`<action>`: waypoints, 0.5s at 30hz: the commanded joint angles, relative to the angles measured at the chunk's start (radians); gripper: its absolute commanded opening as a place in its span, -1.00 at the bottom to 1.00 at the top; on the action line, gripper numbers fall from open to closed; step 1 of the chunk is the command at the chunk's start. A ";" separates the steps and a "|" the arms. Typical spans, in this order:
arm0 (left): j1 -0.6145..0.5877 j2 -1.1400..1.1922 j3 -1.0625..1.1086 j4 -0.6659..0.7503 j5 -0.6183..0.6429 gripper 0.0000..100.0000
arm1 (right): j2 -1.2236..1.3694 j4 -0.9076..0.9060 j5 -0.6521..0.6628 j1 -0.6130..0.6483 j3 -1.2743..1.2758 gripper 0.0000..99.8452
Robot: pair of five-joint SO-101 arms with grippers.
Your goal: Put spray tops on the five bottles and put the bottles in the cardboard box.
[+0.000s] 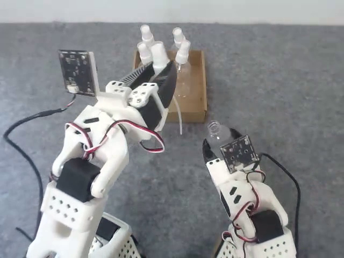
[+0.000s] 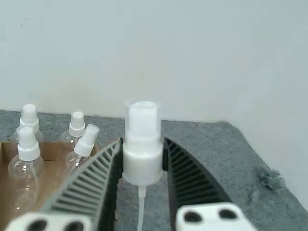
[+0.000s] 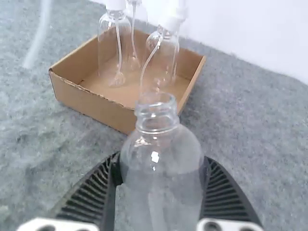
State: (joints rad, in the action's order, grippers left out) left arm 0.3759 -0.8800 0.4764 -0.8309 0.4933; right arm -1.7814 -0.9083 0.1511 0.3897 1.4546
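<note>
Step in hand, I judge: last top (image 2: 142, 139) onto last bottle (image 3: 156, 113); line the top up over the open neck, feed the tube (image 2: 141, 207) in first, keep the bottle upright, then press and twist; the thin tube could miss the mouth. Left claw (image 2: 142, 156) is closed to the top's width, pinching its collar, tube hanging below; right claw (image 3: 160, 168) is clamped round the bottle's body, near the box (image 3: 86, 94); four capped bottles (image 3: 113, 43) stand inside.

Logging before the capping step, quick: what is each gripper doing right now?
Left gripper: closed, holding a spray top.
Right gripper: closed, holding an uncapped bottle.
</note>
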 commanded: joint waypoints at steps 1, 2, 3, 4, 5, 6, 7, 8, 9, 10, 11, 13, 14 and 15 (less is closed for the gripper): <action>0.051 -0.028 -0.051 0.043 0.015 -0.98 | -0.035 0.028 0.012 0.042 -0.006 -0.76; 0.068 -0.029 -0.051 0.044 0.015 -0.98 | -0.035 0.028 0.012 0.067 -0.005 -0.76; 0.080 -0.031 -0.051 0.049 0.015 -0.98 | -0.033 0.028 0.012 0.090 -0.005 -0.76; 0.087 -0.031 -0.051 0.055 0.015 -0.98 | -0.033 0.028 0.012 0.110 -0.003 -0.76; 0.091 -0.029 -0.051 0.057 0.015 -0.98 | -0.033 0.028 0.012 0.124 0.003 -0.76; 0.091 -0.029 -0.051 0.058 0.015 -0.98 | -0.033 0.028 0.012 0.134 0.006 -0.76; 0.091 -0.029 -0.051 0.063 0.015 -0.98 | -0.033 0.028 0.012 0.142 0.009 -0.76; 0.091 -0.029 -0.051 0.071 0.015 -0.98 | -0.033 0.028 0.011 0.143 0.009 -0.76; 0.091 -0.032 -0.042 0.081 0.015 -0.98 | -0.033 0.028 0.011 0.145 0.009 -0.76; 0.091 -0.034 -0.031 0.100 0.015 -0.98 | -0.033 0.028 0.009 0.145 0.009 -0.76; 0.091 -0.034 -0.021 0.121 0.017 -0.98 | -0.033 0.030 0.009 0.145 0.009 -0.76; 0.091 -0.034 0.005 0.158 0.017 -0.98 | -0.033 0.038 0.008 0.147 0.008 -0.76; 0.091 -0.034 0.019 0.175 0.017 -0.98 | -0.033 0.045 0.006 0.147 0.009 -0.76; 0.092 -0.034 0.038 0.189 0.017 -0.98 | -0.033 0.050 0.006 0.143 0.011 -0.76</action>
State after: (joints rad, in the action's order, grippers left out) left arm 0.4588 -0.8815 0.5056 -0.7050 0.4979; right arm -1.7937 -0.9053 0.1511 0.5217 1.4791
